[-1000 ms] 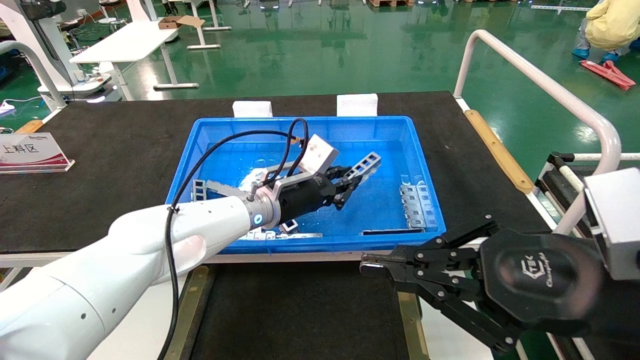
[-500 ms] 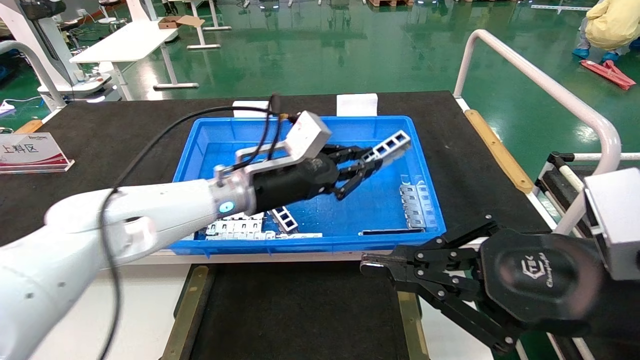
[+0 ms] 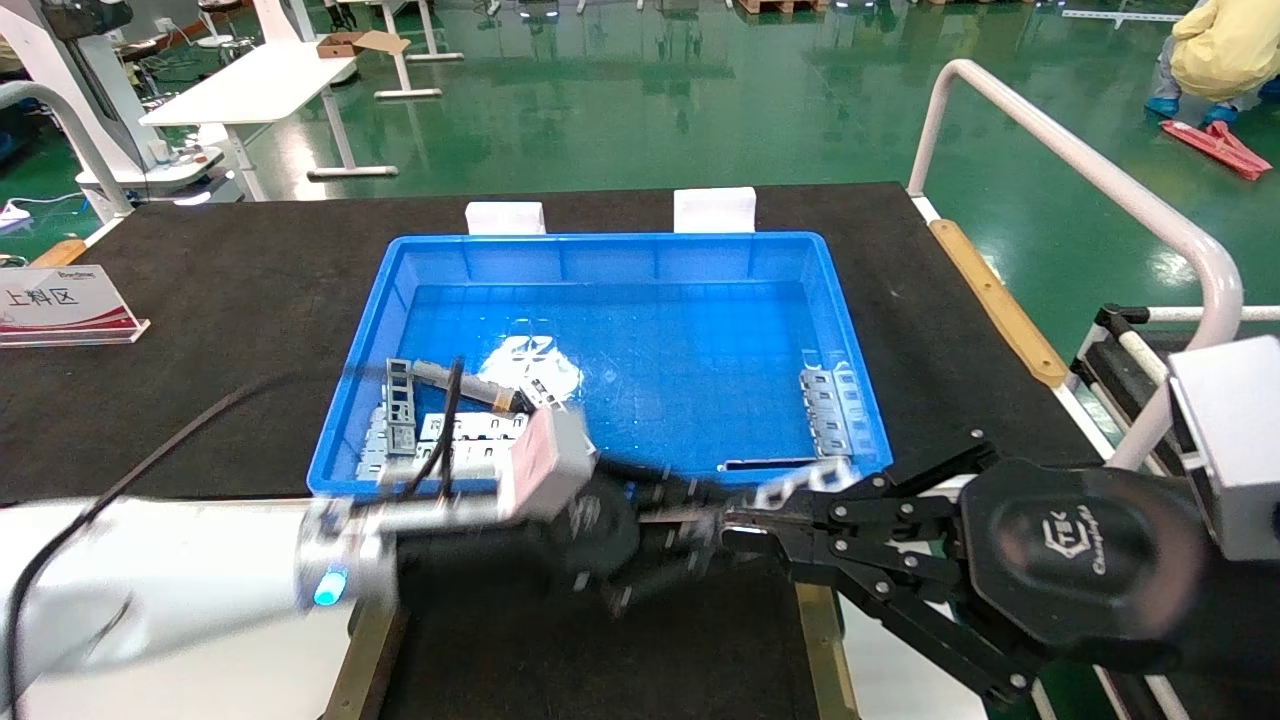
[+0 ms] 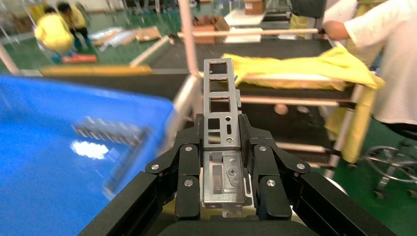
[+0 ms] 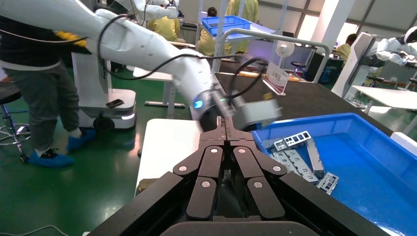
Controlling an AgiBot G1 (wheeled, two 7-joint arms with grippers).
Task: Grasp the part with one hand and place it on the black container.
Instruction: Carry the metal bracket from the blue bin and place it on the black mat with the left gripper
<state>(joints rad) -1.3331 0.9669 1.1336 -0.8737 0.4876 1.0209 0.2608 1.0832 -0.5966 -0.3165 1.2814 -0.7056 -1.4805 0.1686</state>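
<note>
My left gripper [image 3: 700, 515] is shut on the part [image 3: 803, 483], a silver-grey bracket with rectangular windows. It holds the part just in front of the blue bin's front wall, above the far end of the black container [image 3: 560, 660]. In the left wrist view the part [image 4: 221, 105] sticks out between the closed fingers [image 4: 189, 147] of my left gripper [image 4: 222, 129]. My right gripper [image 3: 735, 535] is shut and empty at the container's right side, close to the held part; it also shows in the right wrist view [image 5: 226, 127].
The blue bin [image 3: 600, 243] holds several more brackets at its front left [image 3: 440, 435] and right [image 3: 828, 408]. Brass strips [image 3: 370, 620] edge the container. A sign [image 3: 60, 300] stands far left, and a white rail [image 3: 1100, 170] runs on the right.
My left arm has swung out of the blue bin, up and toward me, carrying the part to the near side of the bin's front wall. The right arm has not moved.
</note>
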